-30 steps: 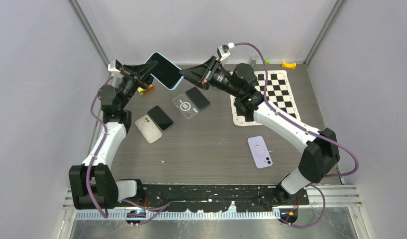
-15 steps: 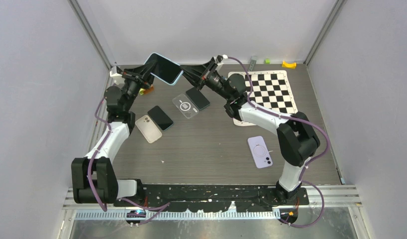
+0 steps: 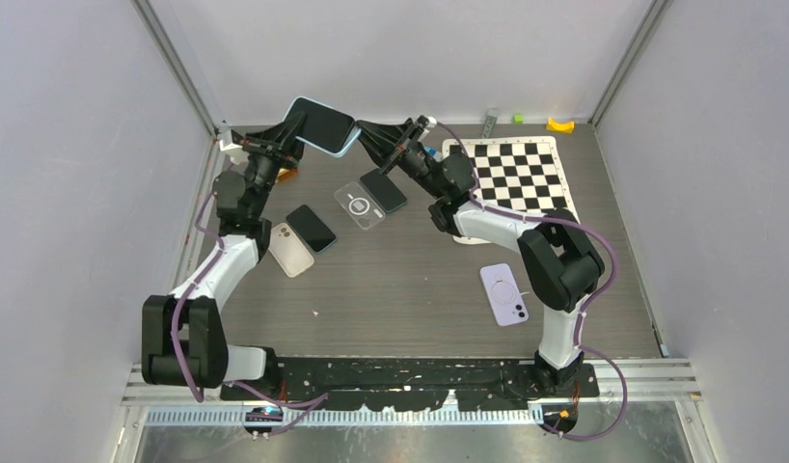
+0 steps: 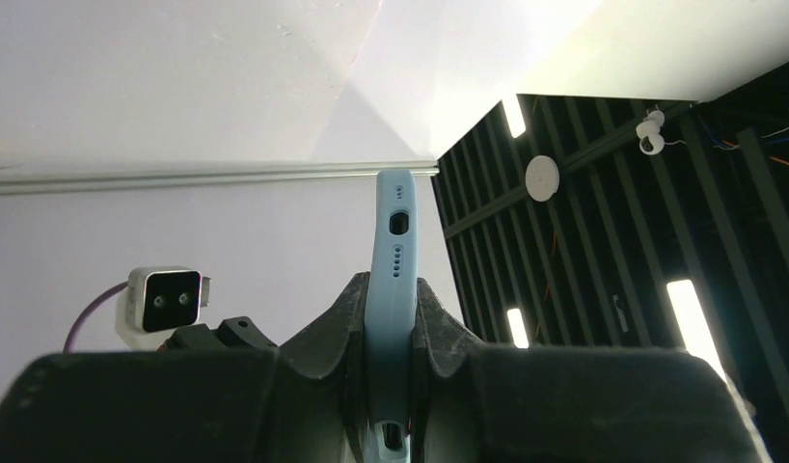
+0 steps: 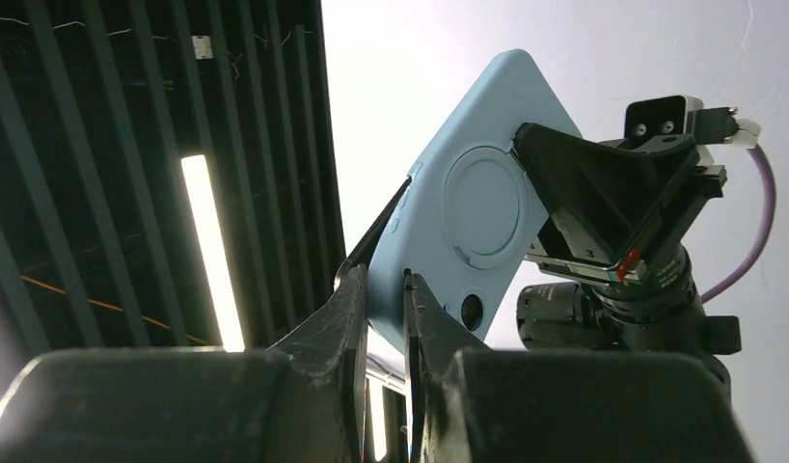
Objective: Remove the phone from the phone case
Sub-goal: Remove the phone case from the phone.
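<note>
High above the back of the surface [image 3: 410, 280], between my two arms, I hold the phone [image 3: 323, 123] in its light-blue case [image 5: 477, 203], with the dark screen facing up and tilted. My left gripper [image 4: 389, 299] is clamped across the case from the left, its fingers [image 4: 439, 323] pressed against the front and back below the edge with the port holes. My right gripper [image 5: 383, 289] is closed on the opposite side, pinching the case's edge near a corner; I cannot tell whether it grips only the rim. The phone is partly out of the case. Below, on the surface, lie a clear case [image 3: 360, 204], two dark phones [image 3: 384, 190] [image 3: 311, 228], a pale phone [image 3: 287, 249], a purple phone [image 3: 504, 293] and a checkerboard [image 3: 521, 174].
</note>
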`<state>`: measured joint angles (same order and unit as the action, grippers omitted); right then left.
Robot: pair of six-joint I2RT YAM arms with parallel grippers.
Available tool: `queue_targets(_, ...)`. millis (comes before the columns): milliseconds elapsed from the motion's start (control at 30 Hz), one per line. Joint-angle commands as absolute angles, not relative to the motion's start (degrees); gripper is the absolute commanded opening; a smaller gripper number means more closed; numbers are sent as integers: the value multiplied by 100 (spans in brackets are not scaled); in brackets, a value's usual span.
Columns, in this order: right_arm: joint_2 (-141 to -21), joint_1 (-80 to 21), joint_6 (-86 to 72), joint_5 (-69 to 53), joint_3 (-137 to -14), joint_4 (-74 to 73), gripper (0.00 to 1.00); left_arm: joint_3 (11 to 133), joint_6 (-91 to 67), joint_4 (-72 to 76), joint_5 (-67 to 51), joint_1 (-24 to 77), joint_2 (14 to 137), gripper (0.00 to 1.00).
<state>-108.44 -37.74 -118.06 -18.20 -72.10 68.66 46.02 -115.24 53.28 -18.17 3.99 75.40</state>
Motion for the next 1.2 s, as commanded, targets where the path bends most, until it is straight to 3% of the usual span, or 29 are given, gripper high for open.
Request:
queue_targets(0,-11025,-3916,-12027,-2009,-7149,6523,1,4781,-12734,6892,-1837,703,7525,0)
queue_targets(333,-10712,-3717,-11037,-2321,-7111,5607,1,4844,-12713,6891,-1775,729,7569,0)
queue_targets(433,-10465,-3597,-10322,-2399,-7115,5115,7,4732,-12715,6889,-1736,730,7568,0)
queue_targets(600,-9797,-3403,-8934,-2413,-7115,4337,51,4505,-12711,6768,-1682,735,7498,0)
queue_targets(700,-9351,-3348,-8277,-2398,-7165,3933,68,4269,-12701,6515,-1634,730,7411,0)
queue_targets(767,-9060,-3345,-7809,-2303,-7183,3770,71,4133,-12700,6410,-1592,732,7365,0)
queue_targets(933,-8537,-3418,-7010,-2240,-7184,3782,69,3950,-12717,6329,-1564,731,7363,0)
queue_targets(1100,-8349,-3623,-6482,-2427,-7255,3798,35,3944,-12744,6311,-1581,731,7398,0)
queue_targets(1167,-8390,-3685,-6407,-2478,-7331,3675,30,3970,-12752,6311,-1599,730,7417,0)
